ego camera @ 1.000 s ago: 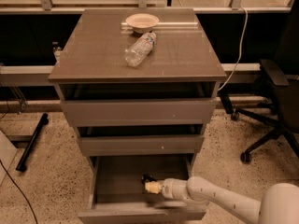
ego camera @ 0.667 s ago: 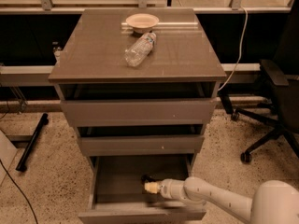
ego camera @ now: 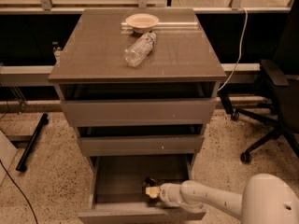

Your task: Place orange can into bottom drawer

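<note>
Cabinet (ego camera: 103, 55) of grey-brown colour stands on a speckled floor (ego camera: 46, 185), an office chair (ego camera: 275, 106) to its right. Its bottom drawer (ego camera: 119, 178) is pulled out, showing a plain grey floor, while the two drawers above sit only slightly ajar. A white arm (ego camera: 210, 199) reaches in from the lower right, over the drawer's front edge. On the cabinet top a clear plastic bottle (ego camera: 138, 50) lies on its side just in front of a pale bowl (ego camera: 142, 21). The orange can (ego camera: 152, 192) shows only as a small yellowish patch inside the bottom drawer, right of its middle and near the front. The gripper (ego camera: 149, 185) is at the can; whether it clamps the can cannot be told. Compared with a moment ago, gripper and can sit in much the same spot, and bottle and bowl have not shifted.
</note>
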Action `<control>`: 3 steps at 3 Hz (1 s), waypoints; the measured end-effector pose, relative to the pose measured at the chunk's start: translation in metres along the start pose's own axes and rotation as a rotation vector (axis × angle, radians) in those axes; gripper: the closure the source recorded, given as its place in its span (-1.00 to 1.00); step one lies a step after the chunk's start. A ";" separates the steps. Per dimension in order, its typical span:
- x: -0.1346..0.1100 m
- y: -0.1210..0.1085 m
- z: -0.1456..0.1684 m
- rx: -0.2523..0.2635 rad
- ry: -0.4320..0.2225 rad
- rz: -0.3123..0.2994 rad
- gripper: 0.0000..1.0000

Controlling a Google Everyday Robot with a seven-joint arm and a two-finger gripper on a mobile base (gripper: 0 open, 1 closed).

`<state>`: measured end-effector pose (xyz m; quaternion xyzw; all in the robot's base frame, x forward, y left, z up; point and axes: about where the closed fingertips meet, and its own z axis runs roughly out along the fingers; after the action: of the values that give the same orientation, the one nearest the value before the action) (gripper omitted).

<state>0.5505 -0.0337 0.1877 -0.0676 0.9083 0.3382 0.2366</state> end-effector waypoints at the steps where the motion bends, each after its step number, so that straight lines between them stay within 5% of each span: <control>1: 0.000 0.001 0.001 -0.002 0.001 -0.001 0.01; 3: 0.002 0.004 0.004 -0.007 0.005 -0.001 -0.99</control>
<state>0.5487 -0.0280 0.1863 -0.0696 0.9077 0.3411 0.2344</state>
